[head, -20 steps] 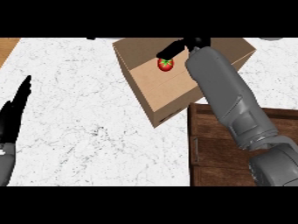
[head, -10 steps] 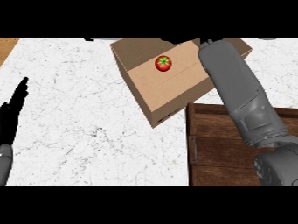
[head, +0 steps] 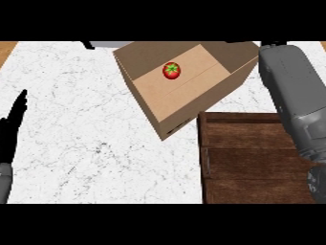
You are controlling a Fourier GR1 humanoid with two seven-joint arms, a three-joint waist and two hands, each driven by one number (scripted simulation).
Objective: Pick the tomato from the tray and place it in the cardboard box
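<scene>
The left hand (head: 4, 136) rests at the view's left edge over the white marble counter (head: 88, 129), fingers straight and pointing up, holding nothing. It lies well apart from everything the task concerns.

On the right side only the grey right forearm (head: 296, 95) shows, running from the lower right corner up to the top of the scene beside the cardboard box (head: 167, 100). The right hand itself lies beyond what can be seen, so whether it is released or clenched cannot be told.

The tomato (head: 171, 70) — red with a green stem cap — sits inside the box on its brown floor, toward the far left part of the interior, free of any hand. The box stands open-topped on the counter, turned at an angle so that one corner points toward the lower middle of the view; its near wall has a small slot near the bottom.

Just beside that corner, at the lower right, lies the dark wooden tray (head: 250, 158) — its rim touching or nearly touching the box, with the forearm crossing over its right side.
</scene>
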